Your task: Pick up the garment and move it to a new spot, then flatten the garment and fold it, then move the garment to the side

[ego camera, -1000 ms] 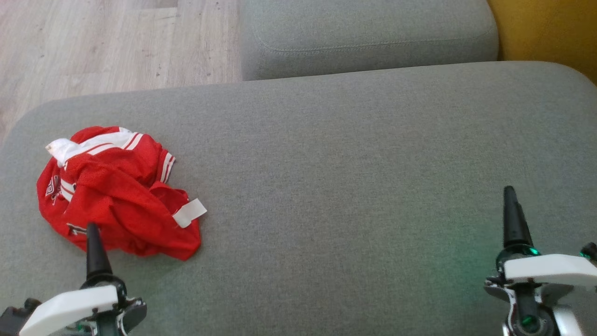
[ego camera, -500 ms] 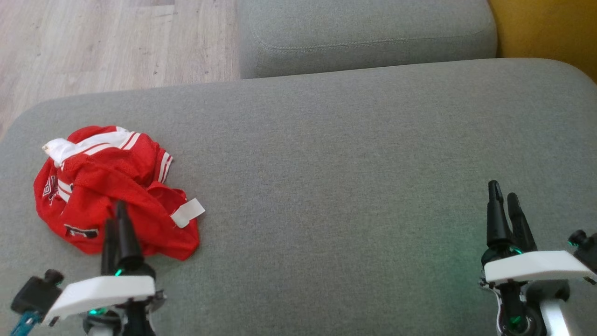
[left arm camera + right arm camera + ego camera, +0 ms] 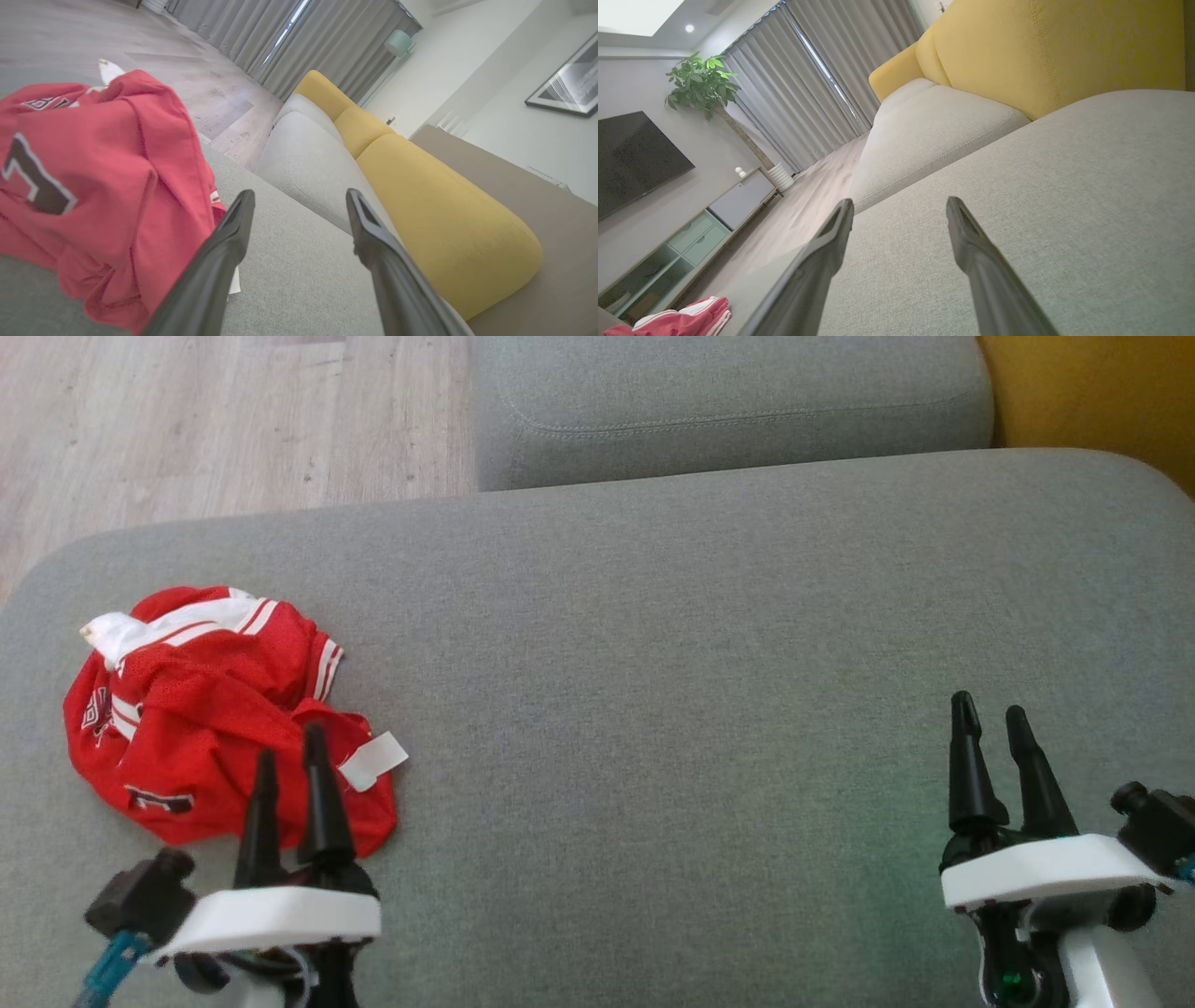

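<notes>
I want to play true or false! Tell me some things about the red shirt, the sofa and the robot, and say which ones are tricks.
1. The red jersey lies crumpled on the grey sofa seat. True.
2. The left end effector and the right end effector are both open. True.
3. The right end effector is over the jersey. False: it is over bare seat, far from the jersey. The left end effector is the one next to it.
4. The sofa's back is blue. False: the backrest is yellow.
5. A white tag sticks out of the jersey. True.
</notes>
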Available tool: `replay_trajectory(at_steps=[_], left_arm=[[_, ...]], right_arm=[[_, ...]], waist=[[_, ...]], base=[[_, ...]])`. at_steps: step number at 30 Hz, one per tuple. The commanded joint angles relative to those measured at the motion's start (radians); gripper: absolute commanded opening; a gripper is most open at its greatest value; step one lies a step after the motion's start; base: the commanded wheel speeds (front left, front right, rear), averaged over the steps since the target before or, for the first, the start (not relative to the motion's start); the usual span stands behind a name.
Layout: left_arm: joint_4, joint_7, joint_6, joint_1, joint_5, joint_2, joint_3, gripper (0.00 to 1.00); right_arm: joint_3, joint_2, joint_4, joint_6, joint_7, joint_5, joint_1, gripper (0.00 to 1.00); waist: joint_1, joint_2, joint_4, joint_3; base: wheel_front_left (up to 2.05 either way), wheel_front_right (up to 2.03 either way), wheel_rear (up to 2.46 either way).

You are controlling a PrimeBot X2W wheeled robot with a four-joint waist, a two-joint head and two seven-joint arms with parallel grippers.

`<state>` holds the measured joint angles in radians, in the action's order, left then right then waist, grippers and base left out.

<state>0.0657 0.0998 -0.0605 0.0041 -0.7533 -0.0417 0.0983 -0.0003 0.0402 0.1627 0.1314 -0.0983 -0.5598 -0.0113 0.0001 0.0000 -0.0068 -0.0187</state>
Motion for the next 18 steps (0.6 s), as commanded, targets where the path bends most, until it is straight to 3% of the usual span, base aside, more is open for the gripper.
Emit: replay_trajectory(at_steps=[1,18], left_arm=[[-0.045,0.016,0.008,-0.046,0.049,-0.006,-0.004,1.0],[-0.058,0.063,0.025,-0.047,0.304,-0.007,0.064,1.0]], right_arm=[[0.022,0.007,-0.044,0.0,-0.018,0.047,-0.054,1.0],[0.055,0.008,-0.048,-0.001,-0.065,0.3,-0.057,1.0]], waist=[[-0.0001,0.0,0.0,0.0],[-0.0001,0.0,-0.007,-0.002]], base=[[0.0,0.0,0.0],[0.0,0.0,0.0]])
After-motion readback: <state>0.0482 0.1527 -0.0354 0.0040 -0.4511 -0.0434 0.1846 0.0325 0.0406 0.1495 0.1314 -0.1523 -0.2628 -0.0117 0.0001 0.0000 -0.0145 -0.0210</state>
